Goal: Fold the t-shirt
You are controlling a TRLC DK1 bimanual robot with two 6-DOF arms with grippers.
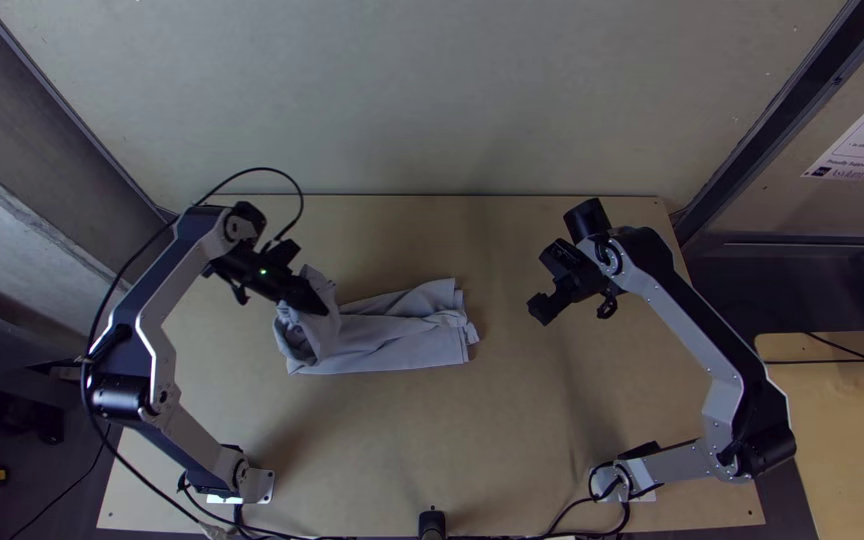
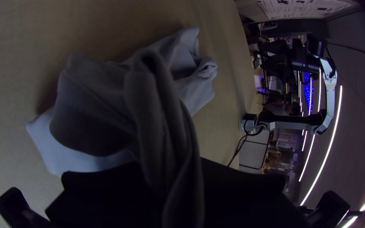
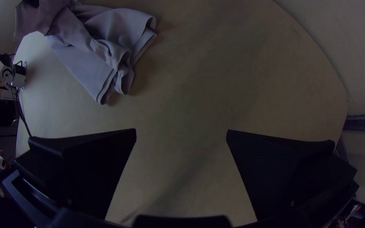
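A grey t-shirt (image 1: 402,335) lies on the table as a long folded bundle, its left end raised. My left gripper (image 1: 317,303) is at that raised end; in the left wrist view a pinched strip of the t-shirt (image 2: 106,101) runs down between the fingers of my left gripper (image 2: 172,177), shut on it. Right of the cloth, my right gripper (image 1: 572,308) is held over the table and apart from the t-shirt. From the right wrist, my right gripper (image 3: 181,133) stands wide open with bare table between its fingers, the t-shirt (image 3: 93,50) lying off to one side.
The light wooden table (image 1: 432,450) has free room in front of and behind the cloth, and between it and the right arm. A pale wall (image 1: 432,100) rises at the table's far edge. A cable loops above the left arm.
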